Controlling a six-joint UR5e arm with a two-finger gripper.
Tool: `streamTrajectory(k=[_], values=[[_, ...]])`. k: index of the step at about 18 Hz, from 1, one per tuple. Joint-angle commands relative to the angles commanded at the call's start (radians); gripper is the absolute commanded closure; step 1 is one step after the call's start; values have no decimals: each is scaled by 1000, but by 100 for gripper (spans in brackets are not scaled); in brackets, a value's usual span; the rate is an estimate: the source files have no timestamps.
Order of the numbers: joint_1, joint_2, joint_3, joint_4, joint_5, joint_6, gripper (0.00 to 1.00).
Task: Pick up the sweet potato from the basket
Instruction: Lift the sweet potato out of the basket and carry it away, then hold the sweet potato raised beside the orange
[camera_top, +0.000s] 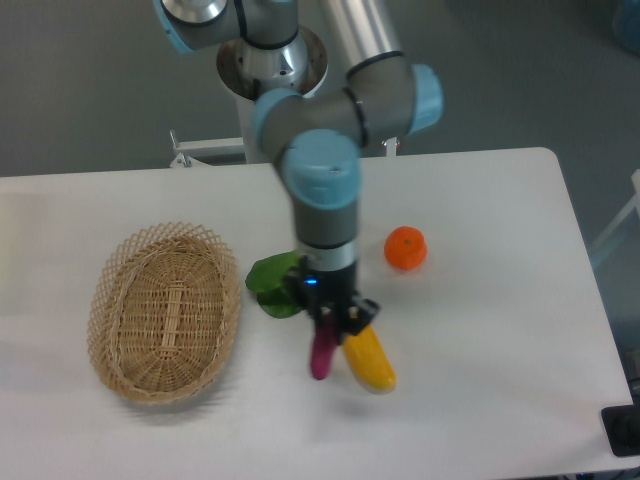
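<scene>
Sweet potato (322, 356) hangs upright in the gripper (330, 322), jaws clamped on its upper end, just beside the yellow vegetable (369, 360) and well clear of the basket (166, 310). Pick looks done; next likely calls for a steady carry or set-down. Leafy green (272, 284) partly hidden behind the arm; fingertips hard to make out. Orange fruit (405, 248) farther back.

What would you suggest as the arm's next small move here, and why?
Probably a short sideways shift toward bare table before lowering: the end effector holds the sweet potato hanging clear of the empty basket, but right beside the yellow vegetable.
</scene>
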Motion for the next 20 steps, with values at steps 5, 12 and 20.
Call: streamTrajectory(k=[5,12,20], values=[[68,-54,112,-99,0,100,72],[98,-172,325,-264,3,143,72],[128,-186,342,-275,3,290,70]])
